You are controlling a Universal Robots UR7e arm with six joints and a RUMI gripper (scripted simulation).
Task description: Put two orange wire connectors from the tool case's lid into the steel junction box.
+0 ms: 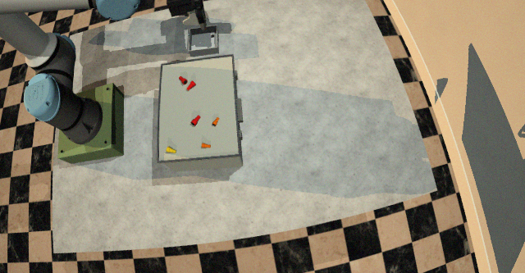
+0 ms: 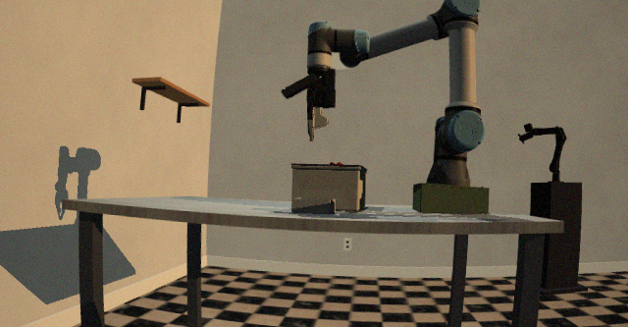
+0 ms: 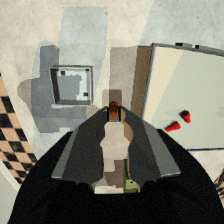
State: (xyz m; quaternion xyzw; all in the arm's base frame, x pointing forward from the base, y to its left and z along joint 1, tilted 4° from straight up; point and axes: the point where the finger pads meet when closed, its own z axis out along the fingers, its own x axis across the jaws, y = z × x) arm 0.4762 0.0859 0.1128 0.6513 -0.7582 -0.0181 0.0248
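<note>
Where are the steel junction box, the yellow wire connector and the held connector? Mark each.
steel junction box (image 1: 203, 40): top view, on its inner floor.
yellow wire connector (image 1: 171, 150): top view, on its body.
held orange wire connector (image 3: 114, 110): wrist view, on its tip between the gripper (image 3: 114, 116) fingers.
</note>
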